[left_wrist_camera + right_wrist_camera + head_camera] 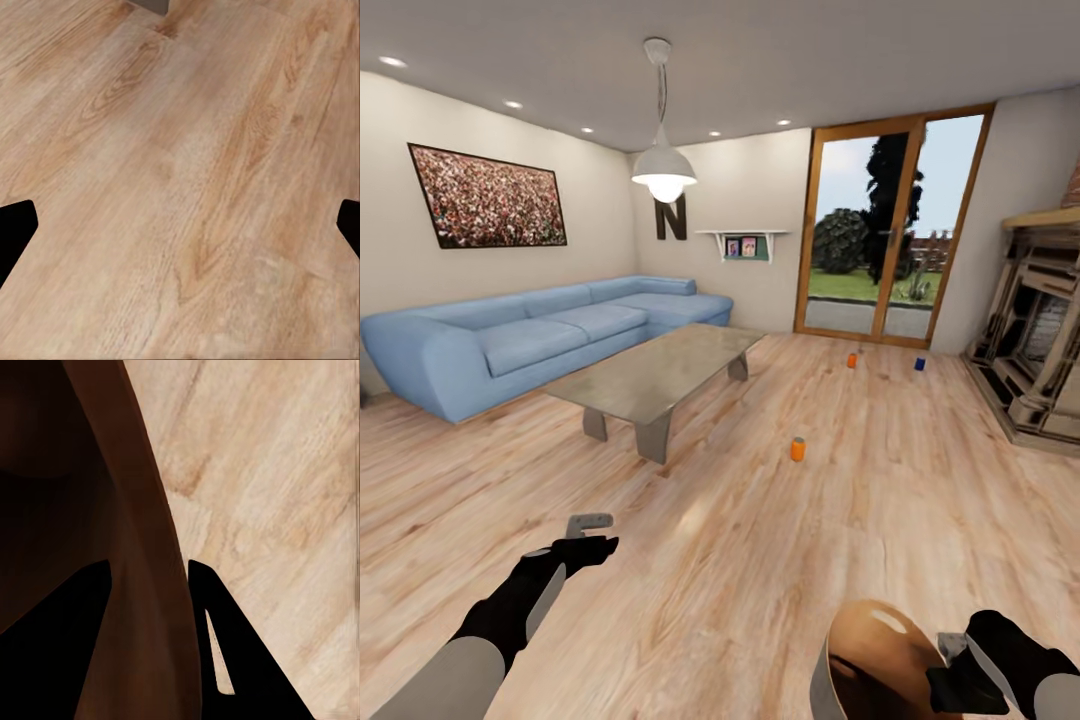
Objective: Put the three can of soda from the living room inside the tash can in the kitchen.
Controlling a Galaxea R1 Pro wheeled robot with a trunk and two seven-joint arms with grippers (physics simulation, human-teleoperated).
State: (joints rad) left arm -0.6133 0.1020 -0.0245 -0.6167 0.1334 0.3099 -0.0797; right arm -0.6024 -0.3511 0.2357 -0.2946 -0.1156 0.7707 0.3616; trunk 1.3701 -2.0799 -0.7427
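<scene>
Beyond the coffee table (660, 375), on the light wood floor (760, 540), your three cans stand upright and well apart from one another; the nearest orange can (798, 449) sits just off the table's near right corner, toward the fireplace (1040, 340); the second orange can (852, 360) stands farther back, past the table's far right end and near the glass doors (890, 230); the dark blue can (920, 363) is level with it, farther from the table and between the doors and the fireplace. On the table's other side runs the light blue sofa (530, 340), with a framed picture (488, 198) on the wall above it and a pendant lamp (663, 165) hanging over the table's far end.

Your right gripper (960, 670) is low in the head view, well short of the table, clamped on the rim of the tash can (875, 660); you see its glossy brown inside tilted toward you; the right wrist view shows the bin's wall (142, 607) pinched between the two dark fingers (217, 615), with bare floor beyond.

Your left gripper (585, 535) hangs over bare planks on the near side of the table, holding nothing; in the left wrist view its fingertips (16, 225) sit wide apart at the frame's edges, released, with floor (187, 187) between them.
</scene>
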